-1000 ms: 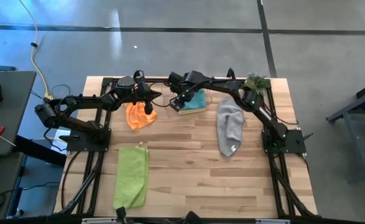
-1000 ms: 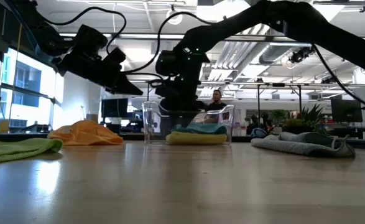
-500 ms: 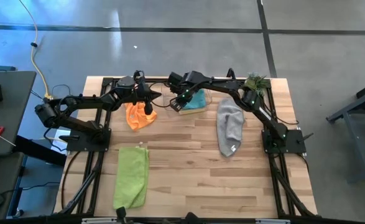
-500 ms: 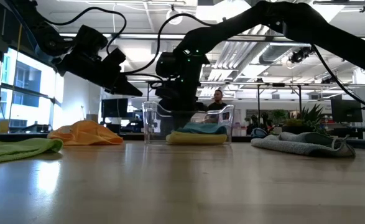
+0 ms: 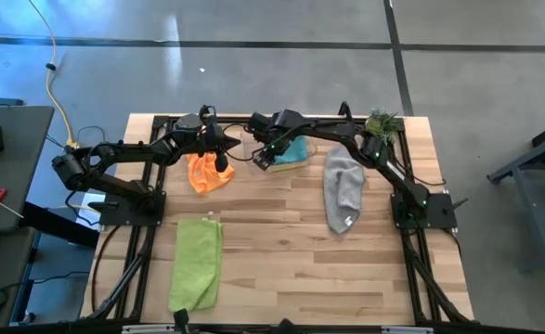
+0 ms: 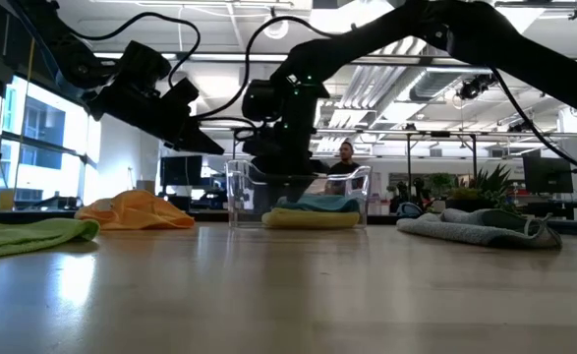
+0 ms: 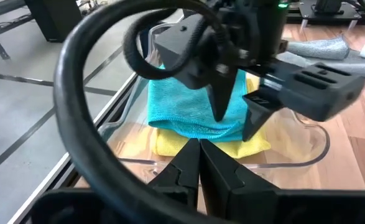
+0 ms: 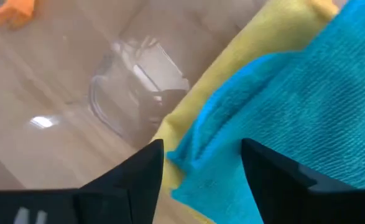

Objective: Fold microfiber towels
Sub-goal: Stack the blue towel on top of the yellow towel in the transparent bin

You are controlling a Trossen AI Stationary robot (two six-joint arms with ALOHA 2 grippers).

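Observation:
A clear bin at the far middle of the table holds a folded teal towel lying on a folded yellow towel. My right gripper points down into the bin, open, its fingers just above the teal towel's edge and clear of it. To the bin's left my left gripper hangs shut and empty above a crumpled orange towel. A grey towel lies loosely bunched on the table at the right. A lime green towel lies at the near left.
A small potted plant stands at the table's far right corner. Bare wood lies at the table's near middle and near right. In the low view a person shows in the room behind the bin.

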